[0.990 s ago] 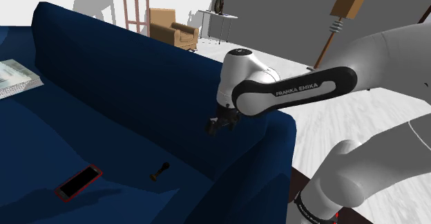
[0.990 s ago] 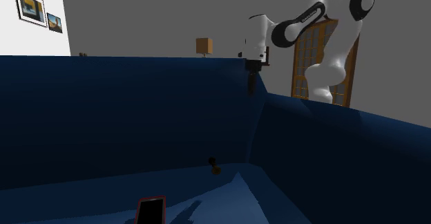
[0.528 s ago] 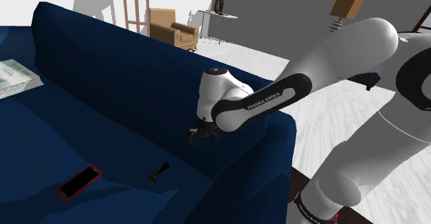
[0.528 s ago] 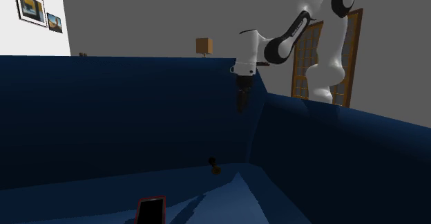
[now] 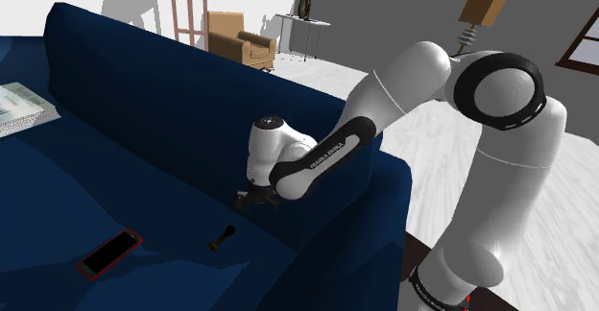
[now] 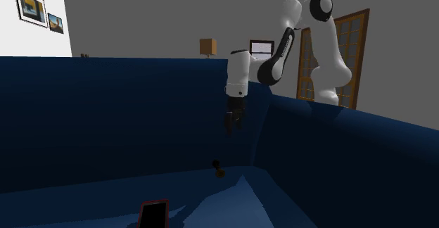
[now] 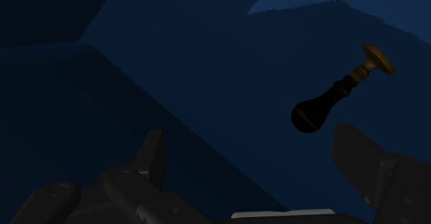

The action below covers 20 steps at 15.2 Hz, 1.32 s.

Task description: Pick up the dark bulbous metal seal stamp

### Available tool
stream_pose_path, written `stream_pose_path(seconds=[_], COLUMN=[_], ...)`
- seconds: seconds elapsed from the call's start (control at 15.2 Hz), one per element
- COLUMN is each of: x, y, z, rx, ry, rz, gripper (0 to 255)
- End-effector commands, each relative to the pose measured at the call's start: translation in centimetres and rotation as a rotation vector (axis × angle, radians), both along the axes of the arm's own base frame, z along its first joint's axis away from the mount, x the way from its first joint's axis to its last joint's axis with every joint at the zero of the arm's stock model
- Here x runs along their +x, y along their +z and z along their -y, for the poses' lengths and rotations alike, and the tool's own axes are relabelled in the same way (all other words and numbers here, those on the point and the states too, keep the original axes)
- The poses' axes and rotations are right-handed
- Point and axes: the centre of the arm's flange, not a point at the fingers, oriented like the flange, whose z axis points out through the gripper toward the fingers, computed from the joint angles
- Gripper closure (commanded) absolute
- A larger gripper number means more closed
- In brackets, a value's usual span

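Note:
The seal stamp (image 5: pixel 222 238) is a small dark piece with a bulbous handle and a brass-coloured foot, lying on its side on the dark blue sofa seat (image 5: pixel 58 194). It appears in the second exterior view (image 6: pixel 219 168) near the seat's back corner, and in the wrist view (image 7: pixel 330 97) just ahead of one finger. My black gripper (image 5: pixel 246 201) hangs above the stamp, well over the seat, in front of the backrest. The second exterior view puts the gripper (image 6: pixel 229 126) well above the stamp. The fingers (image 7: pixel 155 155) stand apart with nothing between them.
A black phone with a red rim (image 5: pixel 108 252) lies on the seat to the shoulder view's left of the stamp, also seen as the phone (image 6: pixel 153 214). A pale book (image 5: pixel 19 107) rests far left. The sofa backrest (image 5: pixel 192 98) and armrest (image 5: pixel 355 223) close in the corner.
The arm has swung down and toward the shoulder view's left, lowering the gripper from the backrest's top edge to about mid-backrest height, still well above the seat and stamp. Stamp and phone have not moved.

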Motion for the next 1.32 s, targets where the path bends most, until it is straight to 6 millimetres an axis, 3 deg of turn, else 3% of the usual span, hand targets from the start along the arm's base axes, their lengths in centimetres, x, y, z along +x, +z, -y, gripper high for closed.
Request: stream_pose_path(seconds=[0.0,0.53,1.12,1.19,1.25], x=[1.5,7.7,7.7,7.7,7.7], y=[-1.8,-8.9,-12.9,-12.9,-12.9], z=[-1.2,-4.1,-4.1,-4.0,-4.0], rx=[0.008,0.037,0.037,0.037,0.037], ry=[-0.044,-0.2,-0.2,-0.2,-0.2], rz=[0.005,0.02,0.02,0.02,0.02], gripper=[0,0,0,255,255])
